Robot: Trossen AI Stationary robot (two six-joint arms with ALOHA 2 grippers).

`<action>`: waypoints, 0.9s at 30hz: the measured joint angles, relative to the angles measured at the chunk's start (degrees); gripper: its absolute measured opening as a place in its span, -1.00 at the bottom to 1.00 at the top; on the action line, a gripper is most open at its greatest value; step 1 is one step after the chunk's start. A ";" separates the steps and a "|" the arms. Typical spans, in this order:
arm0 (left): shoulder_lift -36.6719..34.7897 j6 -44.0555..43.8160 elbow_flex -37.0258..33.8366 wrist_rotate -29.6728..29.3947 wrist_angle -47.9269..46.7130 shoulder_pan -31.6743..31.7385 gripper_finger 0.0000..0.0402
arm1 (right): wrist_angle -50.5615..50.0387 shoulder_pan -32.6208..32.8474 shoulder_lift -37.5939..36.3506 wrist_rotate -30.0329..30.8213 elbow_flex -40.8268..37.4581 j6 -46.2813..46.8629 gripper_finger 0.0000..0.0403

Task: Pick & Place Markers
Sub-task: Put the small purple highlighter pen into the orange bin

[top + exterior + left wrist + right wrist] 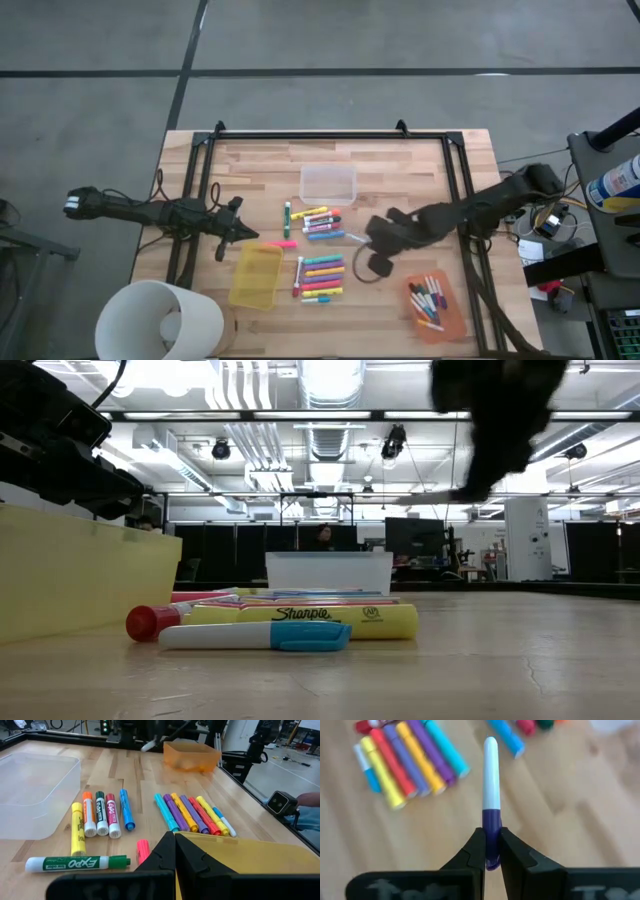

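The right tool (491, 851) is clamped on the purple cap of one thin white marker (490, 780), held above the bench (400, 165) just right of the loose markers. Taking the clear bin (328, 184) as landmark: just below it lies a cluster of five markers (102, 812) plus one green-capped white marker (75, 863) beside them; farther below, a row of seven neon markers (192, 814). One pink marker (143, 851) lies by the yellow bin (256, 276), lower left. The orange bin (436, 306), lower right, holds several markers, too small to count. The left tool (174, 851), fingers together, hovers over the yellow bin.
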 joint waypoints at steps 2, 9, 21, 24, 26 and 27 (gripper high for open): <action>0.02 0.00 0.01 -0.01 -0.01 0.01 -1.00 | -2.68 3.25 -2.17 0.00 0.00 5.80 -0.86; 0.07 0.00 -0.01 0.01 -0.01 0.01 -1.00 | -7.55 16.87 -6.18 1.13 0.00 26.47 -0.86; 0.07 0.00 -0.01 -0.01 -0.01 0.01 -1.00 | -14.03 34.96 -2.84 1.12 0.00 59.83 -0.86; 0.07 0.00 -0.01 0.00 -0.01 -0.01 -1.00 | -14.24 36.92 -1.63 0.98 0.00 64.32 -0.86; 0.07 0.00 -0.01 0.01 -0.01 0.01 -1.00 | -14.29 37.50 -0.46 0.42 0.00 66.02 -0.86; 0.07 0.00 0.01 0.00 -0.01 -0.01 -1.00 | -14.35 37.54 0.17 -0.56 0.00 66.47 -0.86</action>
